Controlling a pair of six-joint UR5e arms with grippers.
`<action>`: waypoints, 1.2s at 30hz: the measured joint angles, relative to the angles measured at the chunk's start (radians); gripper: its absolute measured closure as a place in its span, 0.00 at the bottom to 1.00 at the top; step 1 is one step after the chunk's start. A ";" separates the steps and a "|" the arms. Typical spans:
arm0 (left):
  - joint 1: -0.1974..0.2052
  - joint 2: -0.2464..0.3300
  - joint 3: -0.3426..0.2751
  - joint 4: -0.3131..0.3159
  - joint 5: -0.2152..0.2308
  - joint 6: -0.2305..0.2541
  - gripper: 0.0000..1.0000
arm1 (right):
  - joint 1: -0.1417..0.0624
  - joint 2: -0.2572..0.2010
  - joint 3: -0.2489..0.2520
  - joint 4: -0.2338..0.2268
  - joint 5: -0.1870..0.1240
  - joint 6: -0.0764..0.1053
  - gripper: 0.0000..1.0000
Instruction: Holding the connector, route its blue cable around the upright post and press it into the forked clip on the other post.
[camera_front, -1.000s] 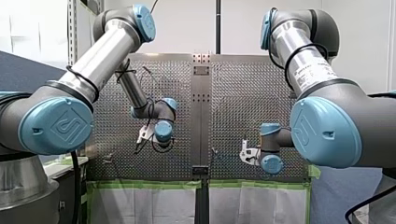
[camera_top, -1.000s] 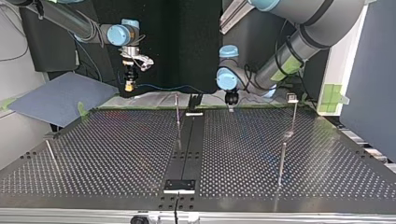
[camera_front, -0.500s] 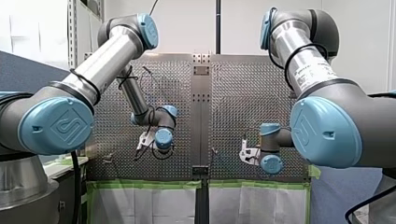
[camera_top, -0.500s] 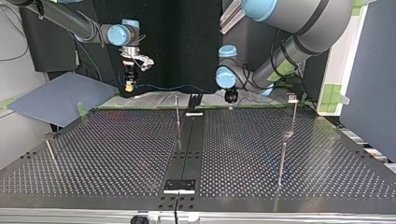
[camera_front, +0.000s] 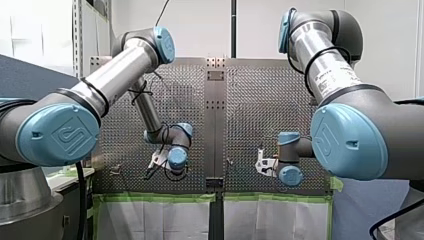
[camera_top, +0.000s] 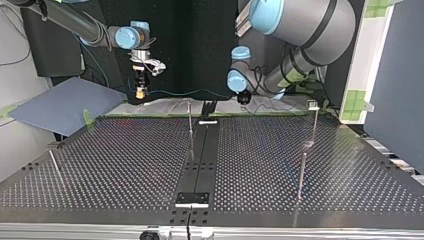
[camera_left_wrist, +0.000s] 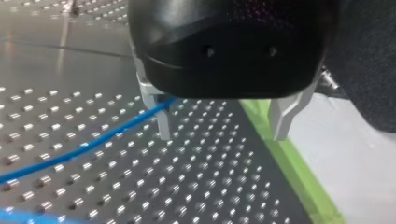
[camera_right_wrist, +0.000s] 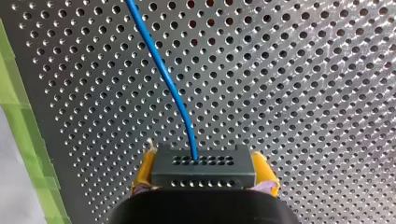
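Note:
In the right wrist view my right gripper is shut, yellow pads on both sides of a dark connector. A blue cable leaves the connector over the perforated table. In the top view that gripper hangs at the back left, and the cable runs across to my left gripper. My left gripper stands open with bare metal fingers. The cable reaches the base of one finger; beyond that the gripper body hides it. An upright post stands at the back middle. Another post carries a clip at the right.
Two more thin posts stand on the table, one at the top view's right front and one at its left. A dark rail runs down the middle. Green tape marks the table's edge beside my left gripper.
My left arm has swung toward the table's taped edge, downward in the front view, its gripper drawing back in the top view. My right arm holds still with the connector.

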 joint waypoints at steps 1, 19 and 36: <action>-0.001 -0.007 0.000 0.004 0.007 -0.001 0.00 | 0.000 0.000 -0.001 0.001 -0.001 0.000 0.98; -0.053 -0.052 0.016 0.064 0.080 -0.073 0.00 | 0.014 0.000 -0.013 0.004 -0.014 0.000 0.98; -0.091 -0.145 0.045 0.144 0.154 -0.176 0.00 | 0.040 0.000 -0.031 0.017 -0.017 0.000 0.98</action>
